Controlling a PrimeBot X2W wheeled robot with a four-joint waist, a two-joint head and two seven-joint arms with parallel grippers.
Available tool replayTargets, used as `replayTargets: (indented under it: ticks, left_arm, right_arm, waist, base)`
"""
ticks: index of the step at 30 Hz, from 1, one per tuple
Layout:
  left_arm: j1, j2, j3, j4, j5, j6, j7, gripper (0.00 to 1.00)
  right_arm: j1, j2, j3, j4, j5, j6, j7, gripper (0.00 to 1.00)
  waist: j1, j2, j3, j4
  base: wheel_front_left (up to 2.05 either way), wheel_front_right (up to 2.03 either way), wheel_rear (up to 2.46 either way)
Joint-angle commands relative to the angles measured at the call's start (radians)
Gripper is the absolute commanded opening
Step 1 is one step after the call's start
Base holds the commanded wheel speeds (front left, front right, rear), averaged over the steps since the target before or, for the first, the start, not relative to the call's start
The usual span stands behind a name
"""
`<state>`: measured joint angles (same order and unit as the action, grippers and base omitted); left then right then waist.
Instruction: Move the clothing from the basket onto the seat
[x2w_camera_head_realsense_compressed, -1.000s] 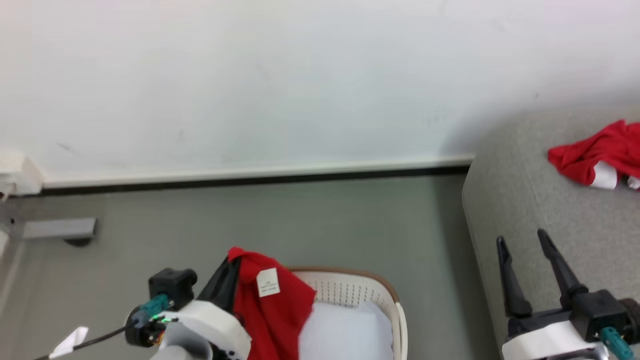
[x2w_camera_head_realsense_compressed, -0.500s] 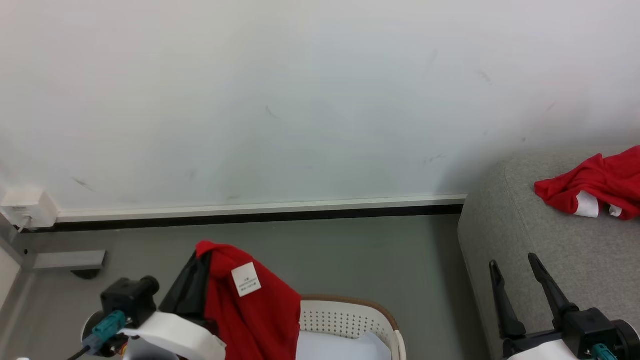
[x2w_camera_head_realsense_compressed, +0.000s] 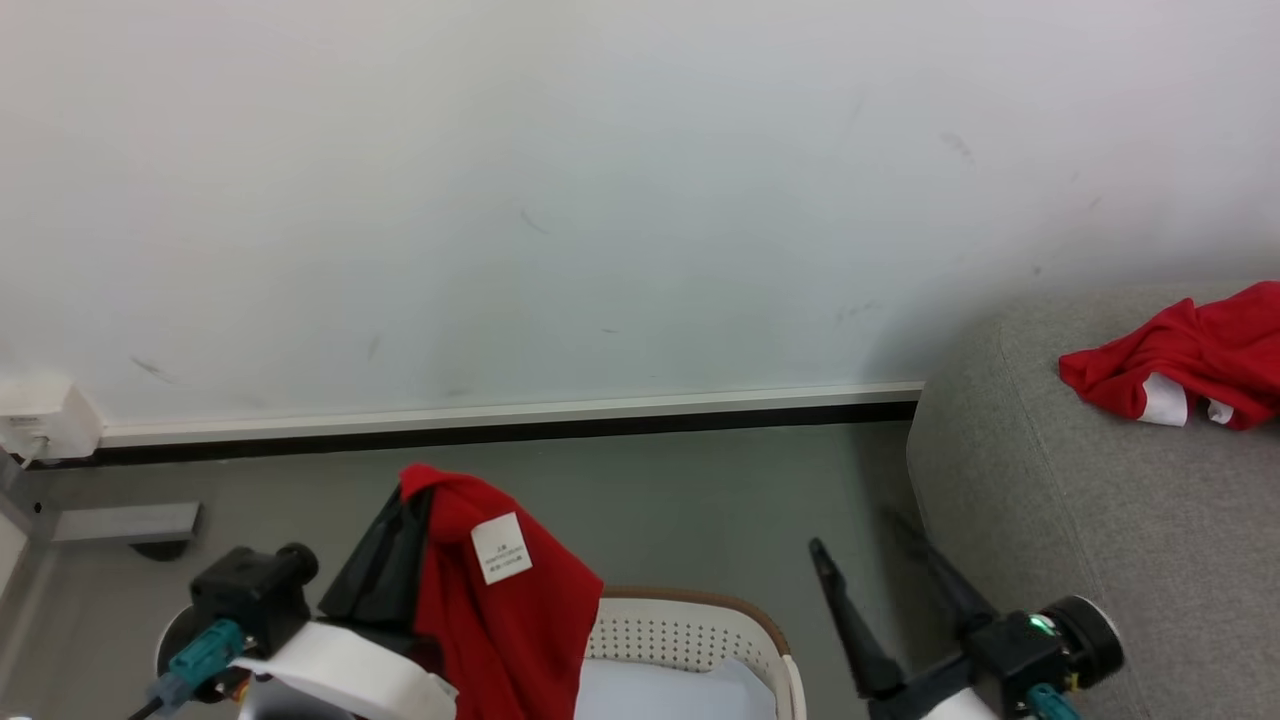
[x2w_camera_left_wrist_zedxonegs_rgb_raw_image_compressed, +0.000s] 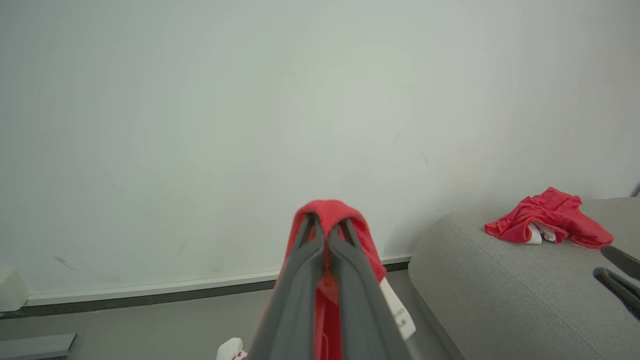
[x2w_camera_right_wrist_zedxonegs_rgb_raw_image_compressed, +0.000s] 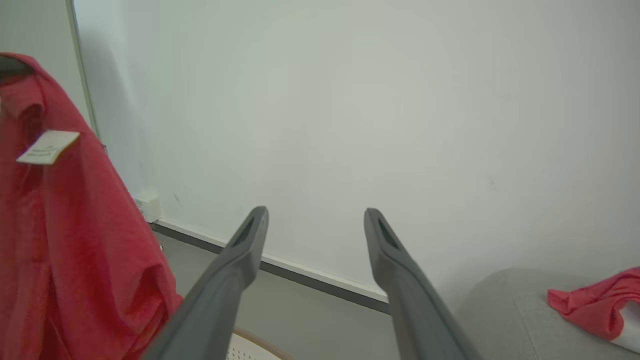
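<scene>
My left gripper (x2w_camera_head_realsense_compressed: 410, 492) is shut on a piece of red clothing (x2w_camera_head_realsense_compressed: 510, 630), which hangs from its tips above the cream basket (x2w_camera_head_realsense_compressed: 700, 605) with its white label showing. In the left wrist view the red fabric (x2w_camera_left_wrist_zedxonegs_rgb_raw_image_compressed: 327, 207) drapes over the closed left gripper (x2w_camera_left_wrist_zedxonegs_rgb_raw_image_compressed: 327, 222). A second piece of red clothing (x2w_camera_head_realsense_compressed: 1185, 355) lies crumpled on the grey seat (x2w_camera_head_realsense_compressed: 1050, 540) at the right. My right gripper (x2w_camera_head_realsense_compressed: 857, 532) is open and holds nothing, over the floor between basket and seat; its fingers stand wide apart in the right wrist view (x2w_camera_right_wrist_zedxonegs_rgb_raw_image_compressed: 315, 215).
A pale bluish-white pad (x2w_camera_head_realsense_compressed: 660, 695) lies in the basket. A white wall with a dark baseboard runs behind. A white box (x2w_camera_head_realsense_compressed: 45, 415) sits on the wall at far left, above a grey bar (x2w_camera_head_realsense_compressed: 125, 522) on the floor.
The head view has tilted upward. My right gripper has swung left, from over the seat's edge to above the floor beside the basket. The left gripper still holds the clothing.
</scene>
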<state>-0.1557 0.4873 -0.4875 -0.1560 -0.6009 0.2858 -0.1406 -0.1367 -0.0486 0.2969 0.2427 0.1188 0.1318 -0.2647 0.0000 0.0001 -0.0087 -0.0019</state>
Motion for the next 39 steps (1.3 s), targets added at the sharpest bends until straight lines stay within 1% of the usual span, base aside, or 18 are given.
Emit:
replayTargets:
  ticks: [1,5,12,16,24,27,31,35,36,37,38,39]
  left_arm:
    - [0.000,0.009,-0.001,-0.015,0.006,-0.005,0.007,0.00]
    - [-0.019,0.013,-0.023,-0.043,0.012,-0.016,0.029,0.00]
    - [-0.066,-0.002,-0.080,-0.056,0.029,-0.049,0.071,0.00]
    - [-0.098,-0.018,-0.124,-0.057,0.049,-0.073,0.093,0.00]
    - [-0.145,-0.053,-0.220,-0.076,0.067,-0.144,0.127,0.00]
    - [-0.151,-0.063,-0.239,-0.084,0.068,-0.157,0.130,0.00]
    - [-0.154,-0.069,-0.252,-0.095,0.065,-0.166,0.133,0.00]
    - [-0.158,-0.065,-0.256,-0.106,0.065,-0.170,0.132,0.00]
    - [-0.159,-0.066,-0.257,-0.110,0.064,-0.171,0.132,0.00]
    - [-0.159,-0.066,-0.258,-0.113,0.064,-0.171,0.133,0.00]
    - [-0.160,-0.066,-0.257,-0.114,0.063,-0.171,0.134,0.00]
    - [-0.161,-0.066,-0.257,-0.114,0.063,-0.170,0.134,0.00]
  right_arm:
    - [-0.030,-0.003,0.045,0.009,-0.002,-0.002,0.001,1.00]
    - [-0.107,-0.024,0.187,0.025,0.018,-0.002,0.001,1.00]
    - [-0.268,-0.089,0.480,0.055,0.123,-0.002,0.001,1.00]
    - [-0.356,-0.115,0.591,0.079,0.179,-0.002,0.001,1.00]
    - [-0.473,-0.133,0.747,0.139,0.278,-0.002,0.001,1.00]
    - [-0.493,-0.136,0.754,0.174,0.307,-0.002,0.001,1.00]
    - [-0.475,-0.129,0.723,0.231,0.328,-0.002,0.001,1.00]
    - [-0.454,-0.120,0.736,0.285,0.348,-0.002,0.001,1.00]
    - [-0.453,-0.117,0.744,0.297,0.357,-0.002,0.001,0.67]
    - [-0.454,-0.113,0.752,0.304,0.366,-0.002,0.001,0.44]
    - [-0.457,-0.109,0.760,0.308,0.379,-0.002,0.001,0.00]
    - [-0.459,-0.107,0.770,0.313,0.395,-0.002,0.001,0.00]
  waist:
    - [0.0000,-0.0001,0.001,-0.003]
    - [0.0000,-0.0001,0.000,-0.008]
    - [0.0000,-0.0001,-0.006,-0.014]
    - [0.0000,-0.0001,-0.006,-0.014]
    - [0.0000,-0.0001,-0.007,-0.011]
    - [0.0000,-0.0001,-0.009,-0.006]
    - [0.0000,-0.0001,-0.010,0.001]
    - [0.0000,-0.0001,-0.009,0.004]
    - [0.0000,-0.0001,-0.009,0.004]
    - [0.0000,-0.0001,-0.009,0.004]
    - [0.0000,-0.0001,-0.008,0.003]
    - [0.0000,-0.0001,-0.008,0.003]
  base:
    - [0.00,0.00,0.00]
    - [0.00,0.00,0.00]
    - [0.00,0.00,0.00]
    - [0.00,0.00,0.00]
    - [0.00,0.00,0.00]
    - [0.00,0.00,0.00]
    - [0.00,0.00,0.00]
    - [0.00,0.00,0.00]
    - [0.00,0.00,0.00]
    - [0.00,0.00,0.00]
    - [0.00,0.00,0.00]
    - [0.00,0.00,0.00]
